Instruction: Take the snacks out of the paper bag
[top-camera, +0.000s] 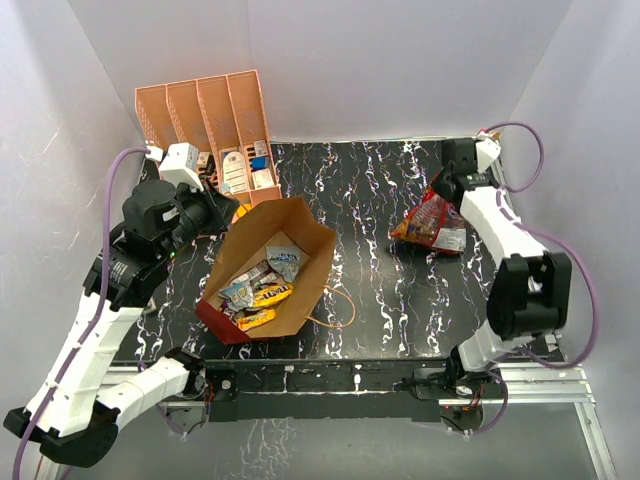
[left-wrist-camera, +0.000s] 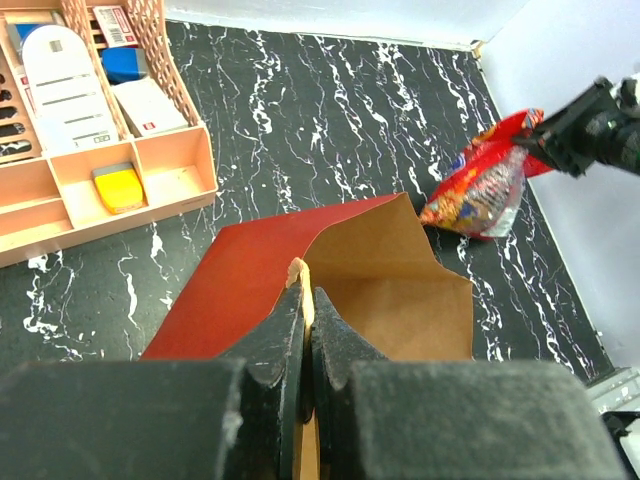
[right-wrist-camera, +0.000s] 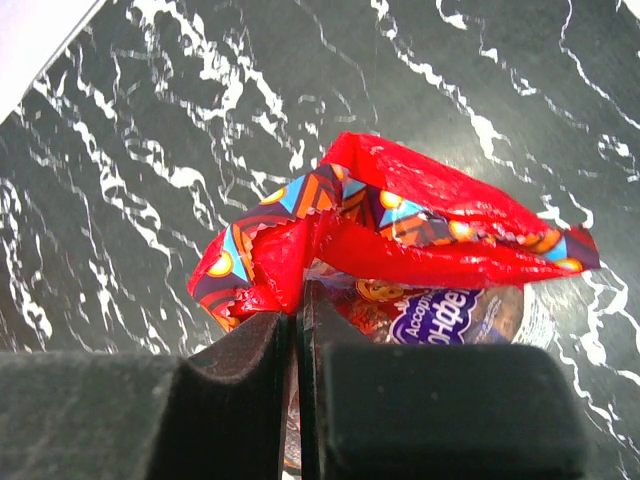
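Observation:
The paper bag (top-camera: 305, 238) lies open on the black marbled table, brown inside up and dark red outside at its near-left corner. Several small packets lie in it: yellow (top-camera: 271, 293), orange (top-camera: 255, 319), silver-blue (top-camera: 284, 262). My left gripper (top-camera: 226, 214) is shut on the bag's far-left handle; the left wrist view shows the gripper (left-wrist-camera: 306, 298) pinching the thin twisted handle. My right gripper (top-camera: 441, 194) is shut on the top of the red-and-clear sweets bag (top-camera: 430, 224) at the right rear. It also shows in the right wrist view (right-wrist-camera: 298, 302), pinching the crinkly red top (right-wrist-camera: 430, 225).
The peach slotted rack (top-camera: 205, 110) with small white and blue boxes stands at the back left, just behind my left gripper. A tan loop handle (top-camera: 338, 308) lies to the right of the paper bag. White walls enclose the table on three sides.

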